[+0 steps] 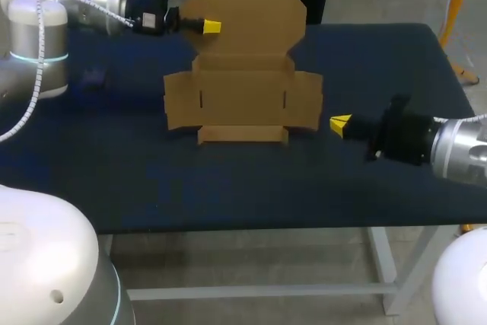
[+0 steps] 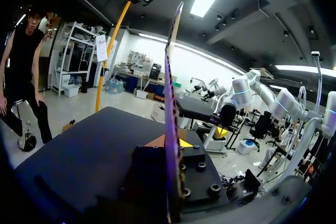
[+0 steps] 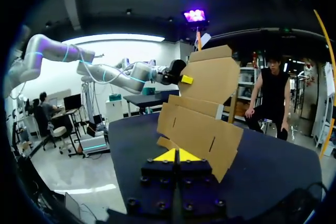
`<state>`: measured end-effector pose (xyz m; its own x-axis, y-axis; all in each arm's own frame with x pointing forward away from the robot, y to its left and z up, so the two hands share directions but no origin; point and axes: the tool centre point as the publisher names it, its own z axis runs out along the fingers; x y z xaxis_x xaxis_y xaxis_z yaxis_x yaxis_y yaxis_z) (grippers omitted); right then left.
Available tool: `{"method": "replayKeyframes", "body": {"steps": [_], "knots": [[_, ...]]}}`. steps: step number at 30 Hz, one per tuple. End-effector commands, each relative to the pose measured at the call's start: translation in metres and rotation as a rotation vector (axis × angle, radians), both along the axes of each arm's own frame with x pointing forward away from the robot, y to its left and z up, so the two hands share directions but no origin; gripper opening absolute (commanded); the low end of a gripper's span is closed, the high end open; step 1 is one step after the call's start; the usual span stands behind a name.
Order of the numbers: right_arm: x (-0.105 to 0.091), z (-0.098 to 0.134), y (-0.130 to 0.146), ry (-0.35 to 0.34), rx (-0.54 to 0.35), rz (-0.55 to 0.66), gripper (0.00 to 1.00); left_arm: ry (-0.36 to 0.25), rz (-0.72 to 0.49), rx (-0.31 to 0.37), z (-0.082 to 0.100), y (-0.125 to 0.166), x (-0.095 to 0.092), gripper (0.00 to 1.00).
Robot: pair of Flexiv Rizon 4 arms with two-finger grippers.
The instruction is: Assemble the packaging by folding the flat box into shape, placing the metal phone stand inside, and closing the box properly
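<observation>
dark counter [image 1: 228, 188], box [image 1: 243, 97] tilted up

the flat cardboard box is held at a tilt above the dark blue counter, top panel highest. the left hand [image 1: 211, 27] is clamped on the box's upper left edge. the right hand [image 1: 340, 122], clenched and empty, sits just right of the box.

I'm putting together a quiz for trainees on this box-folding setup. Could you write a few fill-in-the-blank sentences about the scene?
1. The left gripper grips the ___ box by its raised panel.
2. The right gripper is beside the box's right flap, its fingers ___ with nothing between them.
3. The phone stand shows in ___ of the three views.
Missing words: cardboard; shut; one.
</observation>
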<state>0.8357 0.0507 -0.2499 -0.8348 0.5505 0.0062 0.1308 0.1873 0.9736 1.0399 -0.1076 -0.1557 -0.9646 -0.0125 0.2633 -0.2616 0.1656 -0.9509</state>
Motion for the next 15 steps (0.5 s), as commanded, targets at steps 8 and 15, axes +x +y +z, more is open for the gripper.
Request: {"method": "replayKeyframes", "body": {"steps": [8,15], "knots": [[-0.009,-0.017,0.003,-0.026,0.008,0.033,0.00,0.043,0.130,0.024,0.016,-0.001,-0.019,0.00],[-0.011,-0.027,0.010,-0.046,-0.015,0.038,0.00,0.047,0.100,0.031,0.011,-0.003,-0.021,0.00]]}}
